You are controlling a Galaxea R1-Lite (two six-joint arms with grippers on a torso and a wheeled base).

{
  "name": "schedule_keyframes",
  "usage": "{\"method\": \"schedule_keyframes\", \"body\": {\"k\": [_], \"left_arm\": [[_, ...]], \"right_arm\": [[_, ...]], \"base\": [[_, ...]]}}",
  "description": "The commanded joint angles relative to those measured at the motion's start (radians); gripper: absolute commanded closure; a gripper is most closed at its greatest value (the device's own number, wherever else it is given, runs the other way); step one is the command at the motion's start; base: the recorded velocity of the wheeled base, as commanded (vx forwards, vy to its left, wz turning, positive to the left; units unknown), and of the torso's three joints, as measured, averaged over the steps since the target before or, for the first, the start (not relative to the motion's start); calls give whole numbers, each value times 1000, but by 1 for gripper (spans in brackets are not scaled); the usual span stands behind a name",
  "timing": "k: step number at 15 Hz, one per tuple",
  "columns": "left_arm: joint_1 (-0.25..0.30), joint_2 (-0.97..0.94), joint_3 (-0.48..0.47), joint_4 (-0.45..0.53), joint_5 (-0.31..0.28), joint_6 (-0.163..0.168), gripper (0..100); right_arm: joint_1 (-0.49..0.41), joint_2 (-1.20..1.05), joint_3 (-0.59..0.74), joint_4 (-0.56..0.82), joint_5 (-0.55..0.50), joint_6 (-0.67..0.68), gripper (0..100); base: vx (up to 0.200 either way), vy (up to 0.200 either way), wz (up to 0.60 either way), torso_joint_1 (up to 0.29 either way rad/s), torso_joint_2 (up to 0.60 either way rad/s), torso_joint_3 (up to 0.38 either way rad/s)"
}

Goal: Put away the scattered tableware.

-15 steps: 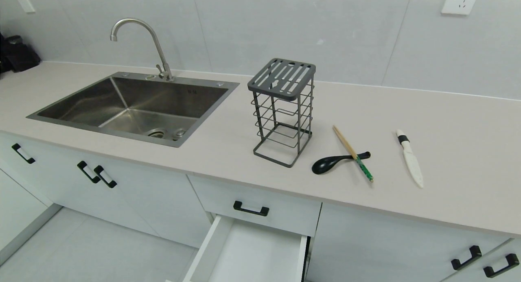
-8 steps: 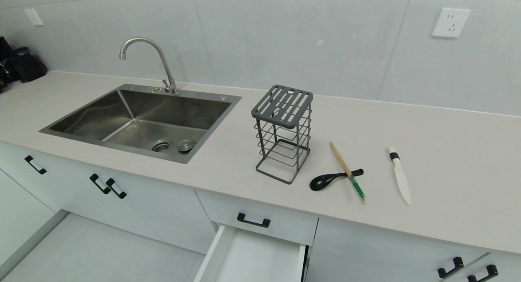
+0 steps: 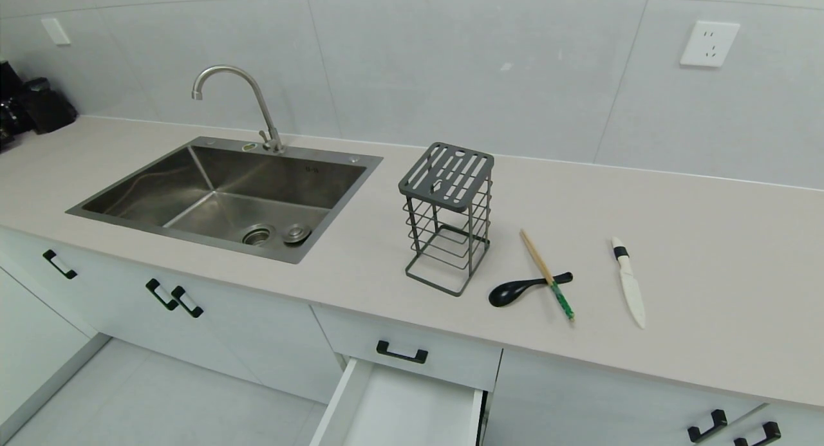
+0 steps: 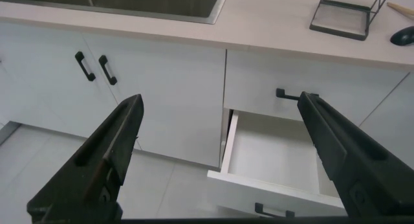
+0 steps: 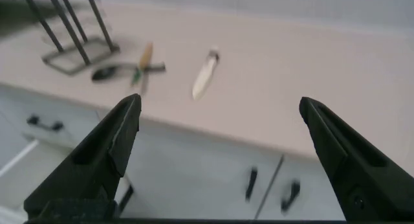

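On the counter lie a black spoon, a pair of wooden chopsticks with green tips crossing its handle, and a white knife with a black band to the right. A dark wire rack stands left of them. My left gripper is open, held low in front of the cabinets above an open white drawer. My right gripper is open, held off the counter's front edge, with the spoon, chopsticks and knife beyond it.
A steel sink with a curved tap takes up the counter's left part. A shut drawer with a black handle sits over the open one. Bare counter stretches to the right of the knife.
The whole head picture has shifted down and slightly left, so the camera moved. The tableware and rack lie as before on the counter.
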Motion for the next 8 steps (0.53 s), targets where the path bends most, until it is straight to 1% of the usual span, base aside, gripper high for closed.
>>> {"method": "schedule_keyframes", "body": {"k": [1, 3, 4, 6, 8], "left_arm": [[0, 1, 0, 0, 0, 2, 0], [0, 1, 2, 0, 0, -12, 0], [0, 1, 0, 0, 2, -20, 0], [0, 1, 0, 0, 2, -21, 0], [0, 1, 0, 0, 2, -21, 0]], "right_arm": [[9, 81, -58, -15, 132, -19, 0], [12, 334, -190, 8, 248, -21, 0], [14, 439, -227, 6, 295, -21, 0], [20, 575, -237, 0, 330, -23, 0], [53, 643, -248, -1, 342, -24, 0]], "base": [[0, 0, 0, 0, 0, 0], [0, 0, 0, 0, 0, 0], [0, 0, 0, 0, 0, 0], [0, 0, 0, 0, 0, 0], [0, 0, 0, 0, 0, 0]]}}
